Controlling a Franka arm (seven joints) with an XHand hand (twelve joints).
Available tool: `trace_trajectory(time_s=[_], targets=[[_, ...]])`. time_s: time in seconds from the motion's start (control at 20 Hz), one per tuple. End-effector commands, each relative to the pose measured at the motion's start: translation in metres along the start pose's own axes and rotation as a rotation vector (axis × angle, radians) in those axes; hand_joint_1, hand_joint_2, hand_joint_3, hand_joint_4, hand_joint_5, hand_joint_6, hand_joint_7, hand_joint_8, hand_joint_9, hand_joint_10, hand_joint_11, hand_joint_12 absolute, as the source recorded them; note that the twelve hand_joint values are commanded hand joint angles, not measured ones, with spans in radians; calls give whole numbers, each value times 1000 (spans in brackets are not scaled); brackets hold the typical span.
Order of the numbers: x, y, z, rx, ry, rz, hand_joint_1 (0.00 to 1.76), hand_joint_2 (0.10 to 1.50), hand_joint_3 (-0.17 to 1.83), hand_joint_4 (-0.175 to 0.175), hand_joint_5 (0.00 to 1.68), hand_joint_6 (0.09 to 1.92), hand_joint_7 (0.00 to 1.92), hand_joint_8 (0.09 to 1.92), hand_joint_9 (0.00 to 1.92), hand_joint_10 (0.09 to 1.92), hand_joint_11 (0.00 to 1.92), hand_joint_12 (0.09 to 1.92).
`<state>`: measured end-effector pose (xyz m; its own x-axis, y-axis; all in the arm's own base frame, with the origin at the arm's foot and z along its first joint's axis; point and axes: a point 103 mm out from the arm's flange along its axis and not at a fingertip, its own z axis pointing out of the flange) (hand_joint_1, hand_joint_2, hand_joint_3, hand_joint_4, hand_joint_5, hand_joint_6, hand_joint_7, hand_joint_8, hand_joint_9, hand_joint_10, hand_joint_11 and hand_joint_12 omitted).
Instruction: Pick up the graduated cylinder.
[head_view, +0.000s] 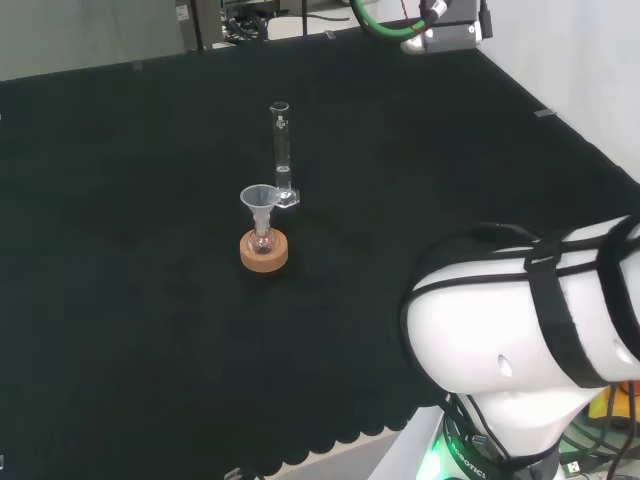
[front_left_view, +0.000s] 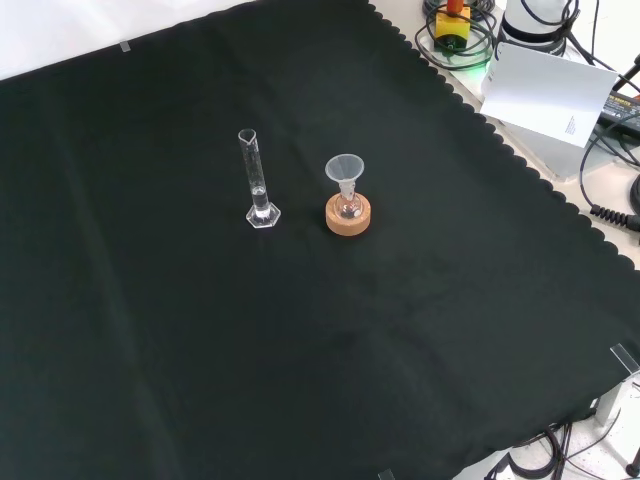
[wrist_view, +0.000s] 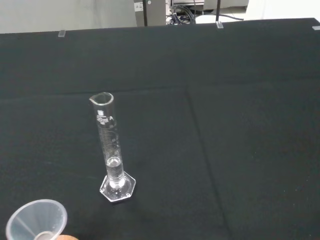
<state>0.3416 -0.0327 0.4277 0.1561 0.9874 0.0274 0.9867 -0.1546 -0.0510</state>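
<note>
Black cloth over bench. Cylinder (front_left_view: 258, 180) upright mid-cloth on hexagonal foot, free on all sides, a little liquid at bottom. Funnel (front_left_view: 345, 171) in small flask on cork ring (front_left_view: 348, 217) just right of it in front view, apart; likely staged for pouring. Hand's state: cannot tell. Pickup not begun.

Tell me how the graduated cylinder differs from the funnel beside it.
The graduated cylinder is a tall narrow tube; the funnel is short and flares to a wide cone. The cylinder stands on the cloth on its own hexagonal base; the funnel sits in a small flask held by a cork ring. The cylinder bears printed marks; the funnel looks plain. Both are clear and upright.
</note>
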Motion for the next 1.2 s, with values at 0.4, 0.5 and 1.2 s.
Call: trace_trajectory(time_s=[0.4, 0.5, 1.2], targets=[[-40, 103, 76, -23, 77, -49, 162, 1292, -1, -17, 258, 87, 89, 529, 539, 87, 139, 1364], [-42, 120, 90, -16, 92, -58, 223, 1254, -19, -18, 256, 87, 104, 539, 551, 87, 144, 1365], [-21, 181, 179, 12, 230, -176, 536, 1153, -168, -30, 334, 87, 169, 624, 429, 556, 176, 1366]])
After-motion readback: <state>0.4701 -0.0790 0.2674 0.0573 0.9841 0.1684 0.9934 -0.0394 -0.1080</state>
